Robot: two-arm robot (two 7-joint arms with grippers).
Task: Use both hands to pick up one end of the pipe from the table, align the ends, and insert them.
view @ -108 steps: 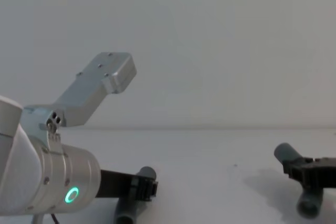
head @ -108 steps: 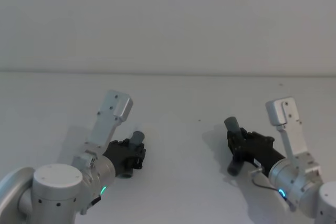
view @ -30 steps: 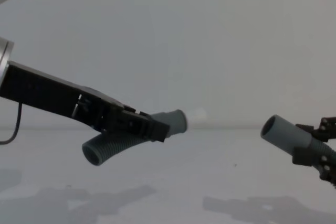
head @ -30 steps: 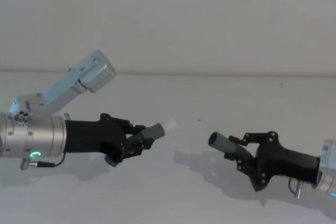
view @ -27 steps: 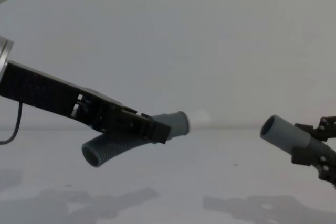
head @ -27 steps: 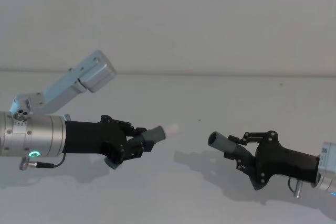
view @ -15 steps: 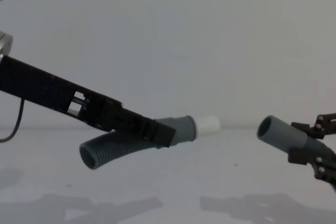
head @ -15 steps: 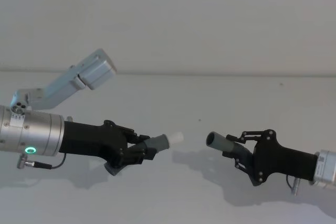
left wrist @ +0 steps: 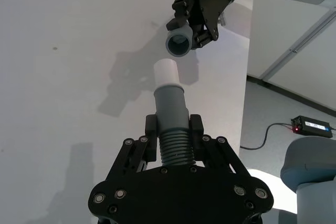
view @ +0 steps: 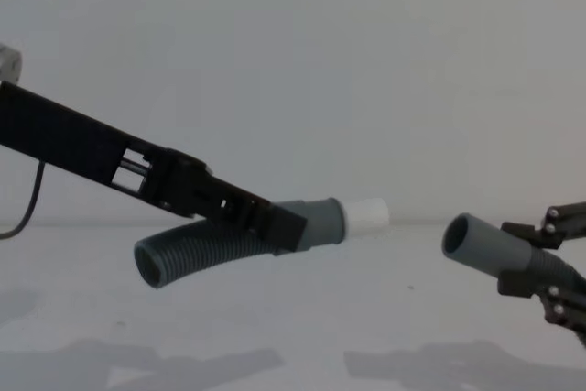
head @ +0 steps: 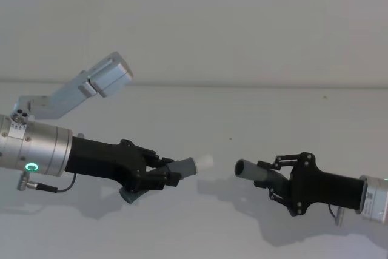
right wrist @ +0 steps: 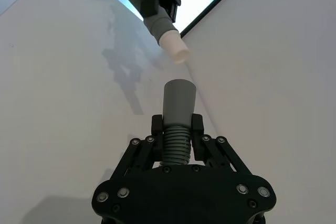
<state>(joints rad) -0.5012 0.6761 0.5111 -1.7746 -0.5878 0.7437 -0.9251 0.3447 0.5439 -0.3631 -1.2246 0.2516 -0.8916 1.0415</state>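
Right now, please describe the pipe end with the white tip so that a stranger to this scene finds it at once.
Above the white table, two black grippers face each other. The left gripper holds a ribbed grey pipe whose smooth cuff ends in a short white tube tip. The cuff in the right gripper is only a plain open socket.

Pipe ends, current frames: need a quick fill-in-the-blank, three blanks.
The left gripper grips the pipe ending in a ____ tube tip.
The socket cuff sticks out of the ____.
Tube tip and socket cuff are ____, not yet joined.
Missing: white; right gripper; apart.
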